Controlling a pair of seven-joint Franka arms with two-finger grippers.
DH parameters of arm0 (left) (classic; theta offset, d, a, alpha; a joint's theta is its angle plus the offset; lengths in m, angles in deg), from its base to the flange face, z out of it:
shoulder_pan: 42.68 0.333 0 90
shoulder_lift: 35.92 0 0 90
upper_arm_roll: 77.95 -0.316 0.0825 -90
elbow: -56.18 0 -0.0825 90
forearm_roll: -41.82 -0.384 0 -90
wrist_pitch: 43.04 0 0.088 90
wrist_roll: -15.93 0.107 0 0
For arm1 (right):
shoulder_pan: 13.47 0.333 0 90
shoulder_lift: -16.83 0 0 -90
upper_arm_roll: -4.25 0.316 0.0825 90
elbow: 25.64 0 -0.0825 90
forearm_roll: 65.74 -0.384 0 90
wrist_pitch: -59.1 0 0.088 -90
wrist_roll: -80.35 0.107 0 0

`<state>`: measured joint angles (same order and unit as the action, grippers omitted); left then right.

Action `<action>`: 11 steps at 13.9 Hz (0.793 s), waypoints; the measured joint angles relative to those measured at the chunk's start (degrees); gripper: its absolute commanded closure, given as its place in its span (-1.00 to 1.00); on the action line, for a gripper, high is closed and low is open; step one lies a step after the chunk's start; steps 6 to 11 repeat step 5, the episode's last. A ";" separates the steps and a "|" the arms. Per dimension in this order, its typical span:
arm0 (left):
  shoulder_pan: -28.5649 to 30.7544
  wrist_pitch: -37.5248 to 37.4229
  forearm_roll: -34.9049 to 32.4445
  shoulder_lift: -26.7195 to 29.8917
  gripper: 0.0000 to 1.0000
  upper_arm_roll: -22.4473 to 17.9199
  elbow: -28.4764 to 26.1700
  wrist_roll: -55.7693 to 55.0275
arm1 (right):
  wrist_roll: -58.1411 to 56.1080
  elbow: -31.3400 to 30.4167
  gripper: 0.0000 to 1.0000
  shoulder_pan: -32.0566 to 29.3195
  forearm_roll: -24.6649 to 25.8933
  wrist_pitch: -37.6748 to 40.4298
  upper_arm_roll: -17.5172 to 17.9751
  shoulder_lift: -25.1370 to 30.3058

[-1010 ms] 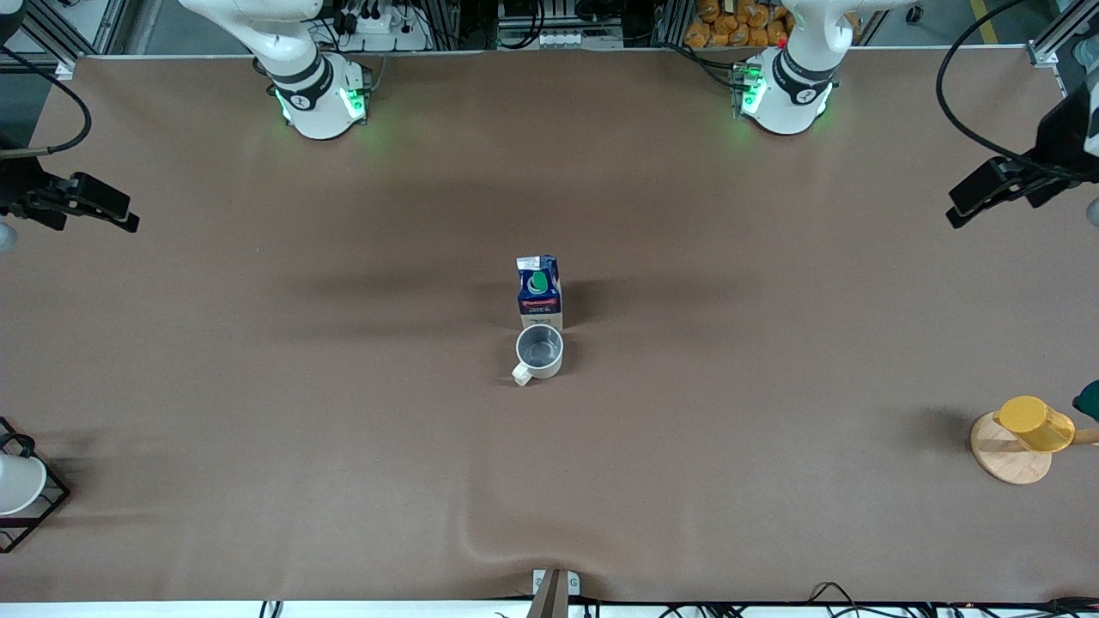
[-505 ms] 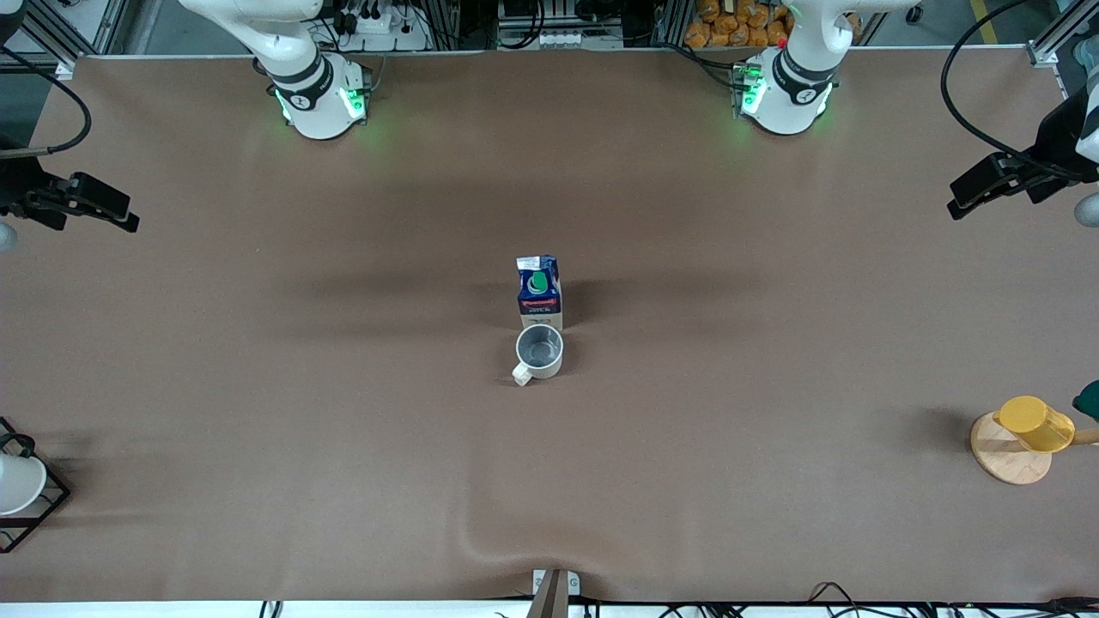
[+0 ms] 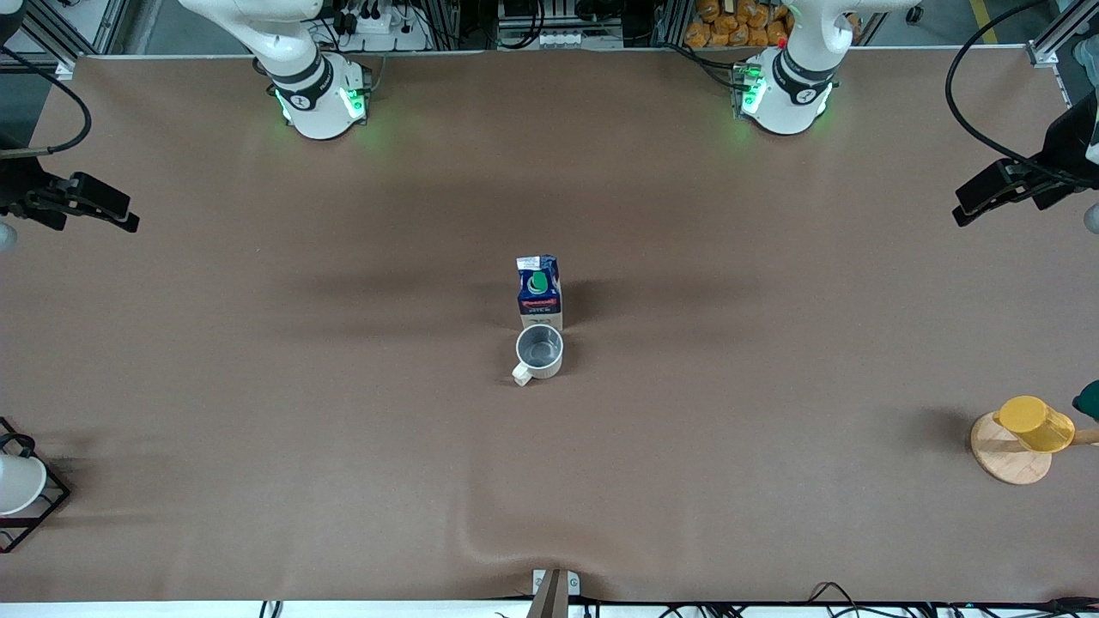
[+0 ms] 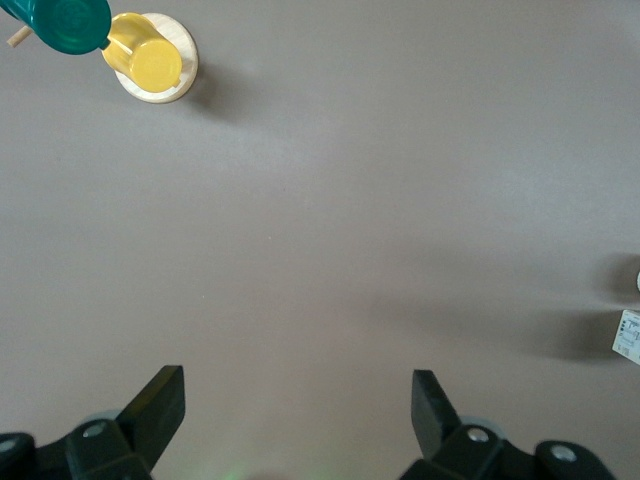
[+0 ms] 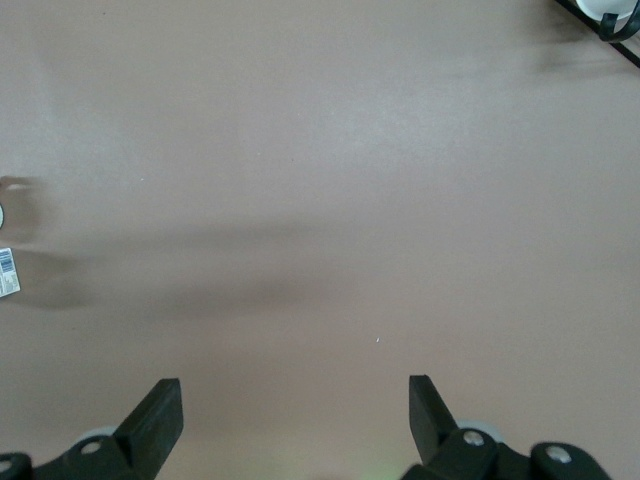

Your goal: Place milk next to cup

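The milk (image 3: 539, 292), a dark-blue carton with a green cap, stands upright at the table's middle. The cup (image 3: 539, 352), a cream-white mug with a grey inside, stands right beside it, nearer to the front camera; whether they touch I cannot tell. A sliver of the milk shows in the left wrist view (image 4: 628, 335) and in the right wrist view (image 5: 8, 272). My left gripper (image 4: 297, 400) is open and empty, high over the left arm's end of the table. My right gripper (image 5: 295, 400) is open and empty, high over the right arm's end.
A yellow cup (image 3: 1035, 423) lies on a round wooden stand (image 3: 1004, 455) at the left arm's end, with a teal thing (image 4: 65, 20) beside it. A plain white cup in a black wire frame (image 3: 17, 485) is at the right arm's end.
The left arm's hand has shifted slightly at the table's end. The milk, the cup and the right arm have not moved.
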<state>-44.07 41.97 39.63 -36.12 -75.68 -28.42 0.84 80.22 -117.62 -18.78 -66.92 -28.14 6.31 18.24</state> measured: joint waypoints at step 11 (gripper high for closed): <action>-0.23 -0.50 0.03 -0.01 -1.00 0.52 0.22 0.05 | 0.00 0.00 -1.00 0.00 0.00 0.00 0.00 0.00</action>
